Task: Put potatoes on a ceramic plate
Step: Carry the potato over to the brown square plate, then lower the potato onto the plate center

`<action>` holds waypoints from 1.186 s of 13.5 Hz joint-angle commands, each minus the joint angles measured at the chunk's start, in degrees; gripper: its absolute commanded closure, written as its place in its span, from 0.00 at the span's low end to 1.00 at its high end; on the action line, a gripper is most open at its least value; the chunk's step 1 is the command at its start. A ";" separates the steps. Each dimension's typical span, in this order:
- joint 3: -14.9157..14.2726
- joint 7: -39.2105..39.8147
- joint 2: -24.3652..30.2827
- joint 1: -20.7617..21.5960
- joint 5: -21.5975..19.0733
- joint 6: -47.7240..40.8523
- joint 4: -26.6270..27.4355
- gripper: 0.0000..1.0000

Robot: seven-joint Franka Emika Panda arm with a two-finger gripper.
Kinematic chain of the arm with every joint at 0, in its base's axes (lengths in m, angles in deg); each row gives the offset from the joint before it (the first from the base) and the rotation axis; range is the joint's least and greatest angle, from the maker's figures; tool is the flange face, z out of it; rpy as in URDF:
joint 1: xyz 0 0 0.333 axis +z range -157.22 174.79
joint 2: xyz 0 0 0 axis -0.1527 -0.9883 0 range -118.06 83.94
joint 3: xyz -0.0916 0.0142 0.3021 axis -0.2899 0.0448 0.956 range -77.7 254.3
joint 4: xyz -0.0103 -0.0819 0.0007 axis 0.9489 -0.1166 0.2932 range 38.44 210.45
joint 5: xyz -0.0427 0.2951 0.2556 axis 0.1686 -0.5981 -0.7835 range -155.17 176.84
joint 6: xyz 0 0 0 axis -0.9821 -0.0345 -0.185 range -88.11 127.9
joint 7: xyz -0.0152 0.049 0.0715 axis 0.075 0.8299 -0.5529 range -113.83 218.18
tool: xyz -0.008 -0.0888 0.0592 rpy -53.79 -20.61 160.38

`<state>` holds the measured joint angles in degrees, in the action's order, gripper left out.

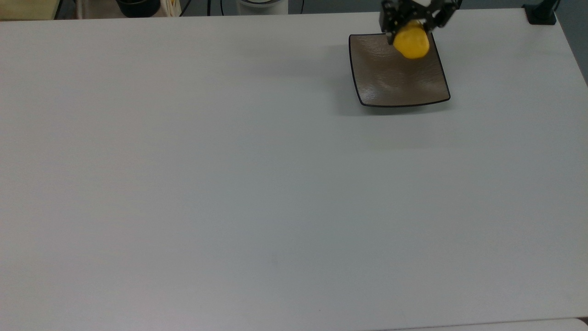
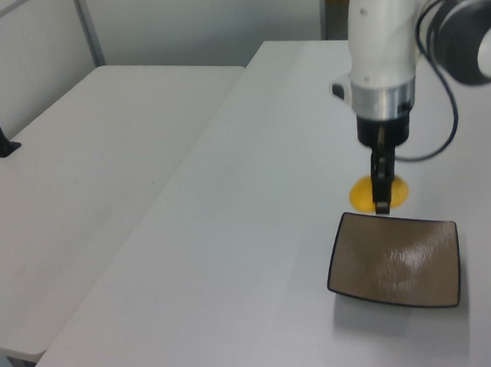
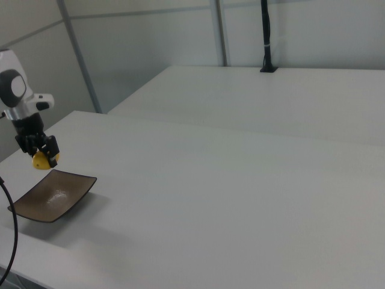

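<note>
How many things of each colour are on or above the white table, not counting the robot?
Yellow: 1, the potato, held in the hand above the plate
Brown-grey: 1, the ceramic plate
Total: 2

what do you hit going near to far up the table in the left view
Ceramic plate → potato held in the gripper above the plate's far edge → the white arm rising behind it.
</note>
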<state>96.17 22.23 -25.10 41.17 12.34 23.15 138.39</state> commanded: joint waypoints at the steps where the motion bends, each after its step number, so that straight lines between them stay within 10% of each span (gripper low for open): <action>1: 1.00 -7.12 -5.22 1.80 1.39 6.79 0.81 0.99; 10: 1.09 -8.90 -9.89 2.60 4.91 10.51 5.21 0.83; 13: 1.09 -9.08 -9.72 2.25 4.74 9.81 5.21 0.15; 16: 1.09 -9.69 -9.46 2.25 4.74 8.40 5.12 0.00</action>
<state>97.35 14.42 -35.50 43.34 16.35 32.46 142.59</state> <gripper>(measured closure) 0.181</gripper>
